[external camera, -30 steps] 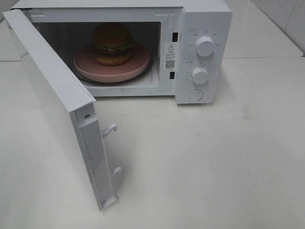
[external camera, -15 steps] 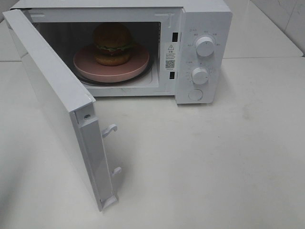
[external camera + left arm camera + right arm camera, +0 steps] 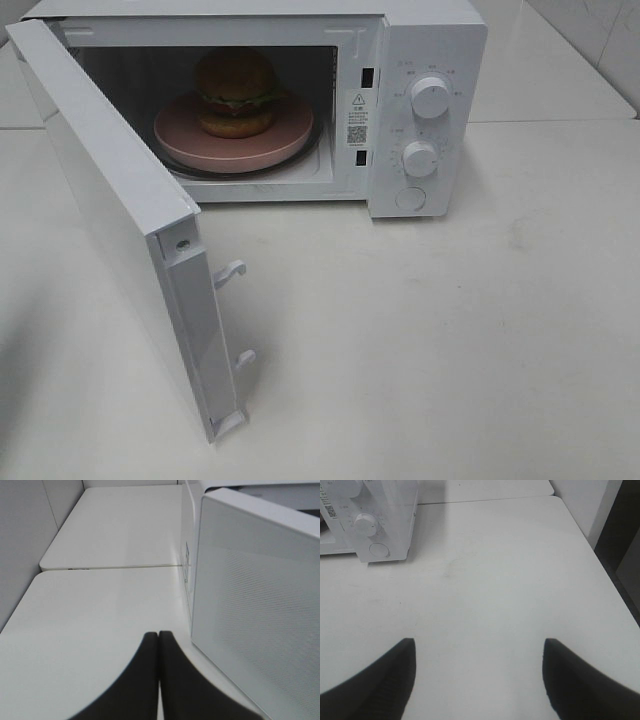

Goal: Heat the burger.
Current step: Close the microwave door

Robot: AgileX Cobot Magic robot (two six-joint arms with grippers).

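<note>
L pincer [image 3: 158,635] is pressed together w/ nothing in it, just beside the outer face of the open door [image 3: 120,200]; R pincer [image 3: 479,644] hangs spread apart over the worktop [image 3: 450,350], holding nothing. Further back, the burger [image 3: 236,90] sits on a pink plate [image 3: 200,145] inside the microwave [image 3: 430,40], toward the worktop's back edge.

Glossy golden-brown bun on the burger [image 3: 236,75]; smooth matt pink plate [image 3: 175,140], ceramic or plastic by looks. Smooth white microwave [image 3: 430,30] casing with a soft sheen, plastic-looking knobs [image 3: 430,98], finely dotted door [image 3: 260,605] panel. Pale, smooth surface [image 3: 450,350], faintly scuffed. Matt black, finely ribbed fingers [image 3: 380,685] on the right pincer [image 3: 479,642]
</note>
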